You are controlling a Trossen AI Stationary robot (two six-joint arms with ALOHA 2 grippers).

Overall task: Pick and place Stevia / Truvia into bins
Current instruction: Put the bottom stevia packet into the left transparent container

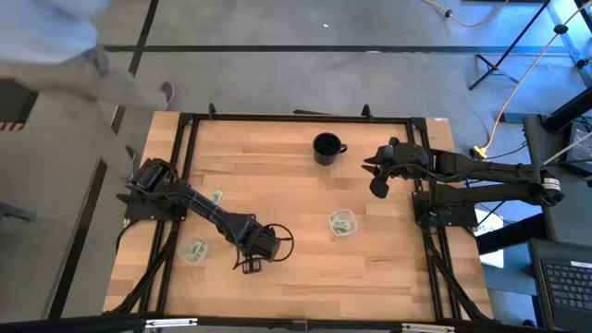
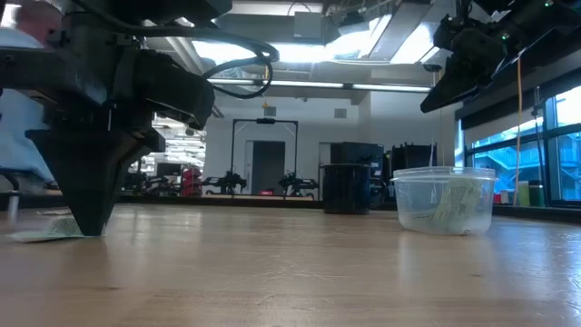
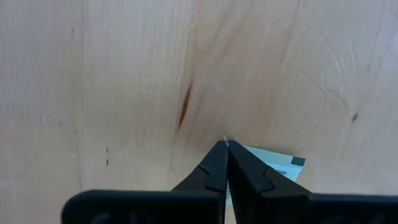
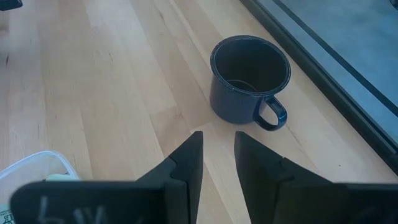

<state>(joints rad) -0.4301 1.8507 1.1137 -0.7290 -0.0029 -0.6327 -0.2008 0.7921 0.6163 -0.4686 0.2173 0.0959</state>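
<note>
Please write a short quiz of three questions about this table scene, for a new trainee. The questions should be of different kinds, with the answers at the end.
1. True or false: the left tool is closed, with its tips down at the table.
2. Which item stands in front of the right tool? A) a black mug B) a clear cup C) a sachet
3. Fill in: the clear cup in the low view holds ____.

Key:
1. True; a sachet shows beside the tips.
2. A, the black mug.
3. Sachets.
</note>
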